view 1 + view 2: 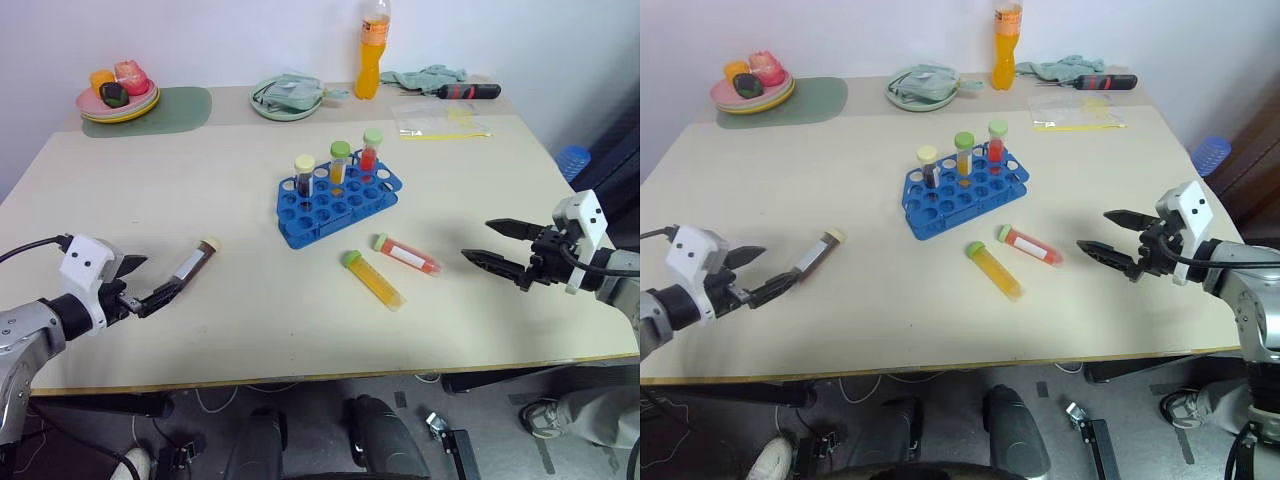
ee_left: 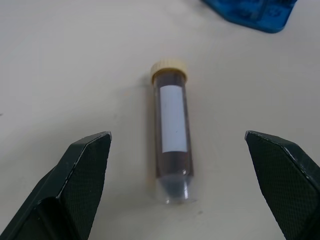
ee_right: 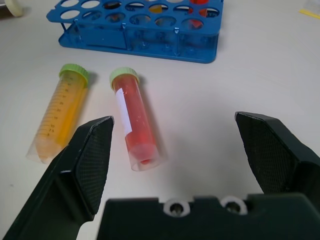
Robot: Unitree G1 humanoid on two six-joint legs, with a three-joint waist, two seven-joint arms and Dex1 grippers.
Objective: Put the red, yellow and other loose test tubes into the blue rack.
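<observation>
The blue rack [image 1: 335, 205] stands mid-table with three capped tubes upright in it. Three loose tubes lie on the table. A red tube [image 1: 408, 255] and a yellow tube [image 1: 372, 279], both green-capped, lie side by side in front of the rack. A dark brown tube [image 1: 193, 263] with a cream cap lies to the left. My left gripper [image 1: 162, 273] is open just short of the brown tube [image 2: 171, 135], its fingers spread to either side. My right gripper [image 1: 478, 240] is open and empty, to the right of the red tube [image 3: 135, 120], apart from it.
Along the back edge are a plate of toy food [image 1: 118, 100] on a green mat [image 1: 170, 108], a plate with a cloth [image 1: 287, 97], an orange bottle [image 1: 373, 45], a teal rag [image 1: 430, 76], a screwdriver [image 1: 468, 91] and a plastic bag [image 1: 440, 118].
</observation>
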